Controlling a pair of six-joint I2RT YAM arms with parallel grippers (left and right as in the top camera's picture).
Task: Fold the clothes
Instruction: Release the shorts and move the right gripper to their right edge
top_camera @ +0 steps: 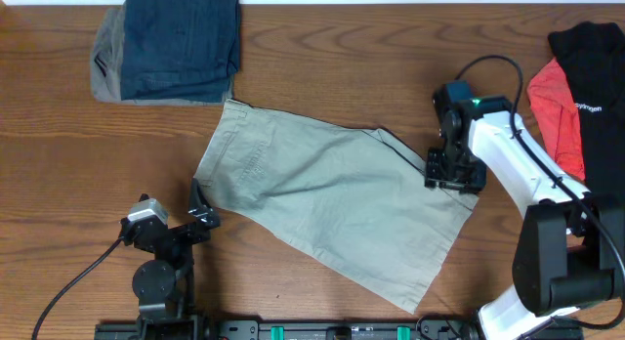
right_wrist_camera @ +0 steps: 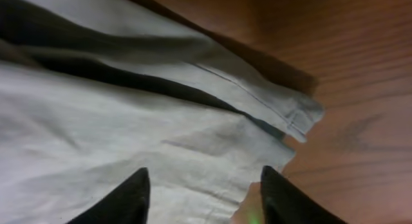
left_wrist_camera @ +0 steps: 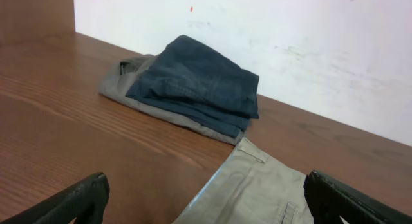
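The clothes, a pair of khaki trousers (top_camera: 332, 203), lie spread flat and slanted across the middle of the table. My left gripper (top_camera: 200, 211) stands open just off their left edge; in the left wrist view the waistband end (left_wrist_camera: 257, 185) lies between the wide-apart fingers (left_wrist_camera: 77, 201). My right gripper (top_camera: 452, 174) is down at the trousers' right edge. In the right wrist view its fingertips (right_wrist_camera: 122, 205) straddle the hem corner (right_wrist_camera: 257, 153), still apart, with cloth (right_wrist_camera: 129, 121) between them.
Folded dark denim jeans (top_camera: 181, 42) rest on a grey garment (top_camera: 105, 62) at the back left, also in the left wrist view (left_wrist_camera: 199, 82). A black garment (top_camera: 591, 66) and a red one (top_camera: 557, 106) lie at the right edge. A white wall (left_wrist_camera: 290, 31) bounds the table's far side.
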